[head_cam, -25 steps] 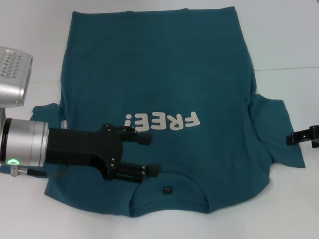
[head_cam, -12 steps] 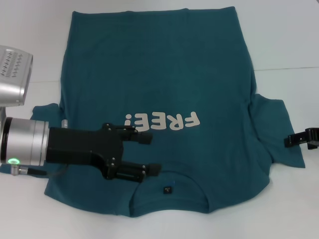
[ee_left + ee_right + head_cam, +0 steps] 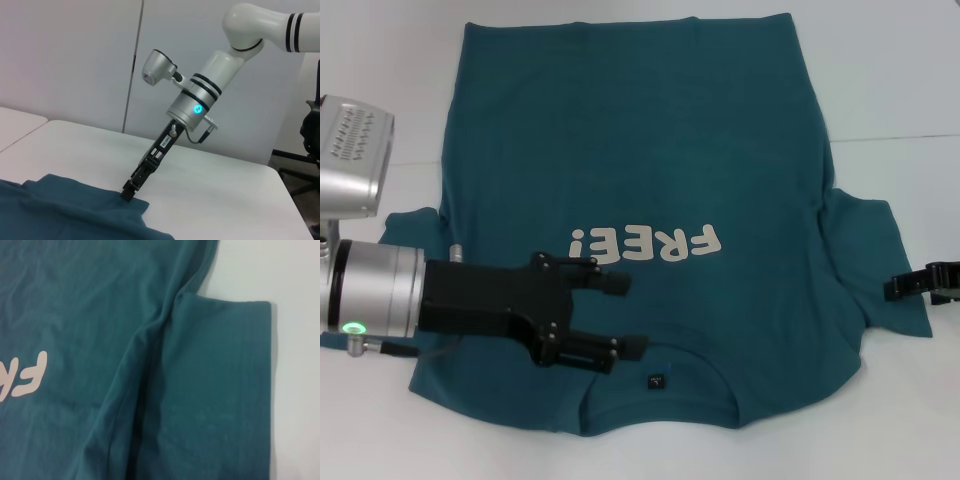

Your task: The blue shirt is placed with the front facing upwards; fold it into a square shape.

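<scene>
Teal-blue cotton is spread flat across the centre of the head view: the blue shirt (image 3: 640, 200) lies front up on the white table (image 3: 890, 80), collar at the lower edge, white lettering mid-frame, both sleeves out. No fold is made yet; neither sleeve is grasped yet. The left gripper (image 3: 620, 315) is held at lower left with jaws wide apart, empty. The right gripper (image 3: 910, 285) is set at the right sleeve's edge; its jaws cannot be judged. Next, both sleeves need pinching.

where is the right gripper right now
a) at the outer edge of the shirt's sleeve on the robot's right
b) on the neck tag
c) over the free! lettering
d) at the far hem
a: the right gripper is at the hem of the blue shirt's right-side sleeve, its tip on that sleeve's edge in the left wrist view, far from the lettering, tag and far hem.
</scene>
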Robot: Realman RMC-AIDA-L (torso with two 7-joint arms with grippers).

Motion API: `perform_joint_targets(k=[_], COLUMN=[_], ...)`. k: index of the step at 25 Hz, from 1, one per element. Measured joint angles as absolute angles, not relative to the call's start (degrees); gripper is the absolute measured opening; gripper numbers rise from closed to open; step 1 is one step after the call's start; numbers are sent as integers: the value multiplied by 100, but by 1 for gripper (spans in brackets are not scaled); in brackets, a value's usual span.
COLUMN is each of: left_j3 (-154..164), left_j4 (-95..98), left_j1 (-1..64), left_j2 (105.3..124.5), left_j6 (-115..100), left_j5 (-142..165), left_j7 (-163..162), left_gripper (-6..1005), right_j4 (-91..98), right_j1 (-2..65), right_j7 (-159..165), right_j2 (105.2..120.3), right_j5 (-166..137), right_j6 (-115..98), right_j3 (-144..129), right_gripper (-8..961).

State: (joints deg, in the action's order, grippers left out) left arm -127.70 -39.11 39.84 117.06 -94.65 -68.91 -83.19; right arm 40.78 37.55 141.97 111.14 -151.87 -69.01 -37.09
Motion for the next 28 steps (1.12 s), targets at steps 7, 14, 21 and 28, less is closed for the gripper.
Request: perform_joint_targets(k=[7, 14, 21, 28], left_j3=[-12770, -12771, -12771, -12771], left_j4=[-3911, -3911, -3911, -3911], left_j1=[3984, 3981, 4020, 4034], left_j2=[11737, 11735, 11733, 11732], left_j6=[-9466, -9466, -9466, -9466], left_j5=[-6865, -6863, -6851, -6846], left_j7=[-8321, -8323, -8324, -8319], left_gripper=[828, 828, 828, 828], right_j4=[4038, 4024, 4008, 4007], right_j1=[3754, 3771, 3808, 3835], right_j7=[14154, 14150, 14150, 14176], right_j2=[11130, 11136, 11136, 11135], right_j5=[-15187, -15187, -15187, -15187], right_j6=[-6870, -6819, -6811, -6804], right_j3=[-3716, -3718, -3725, -3777], right_gripper=[825, 825, 824, 820])
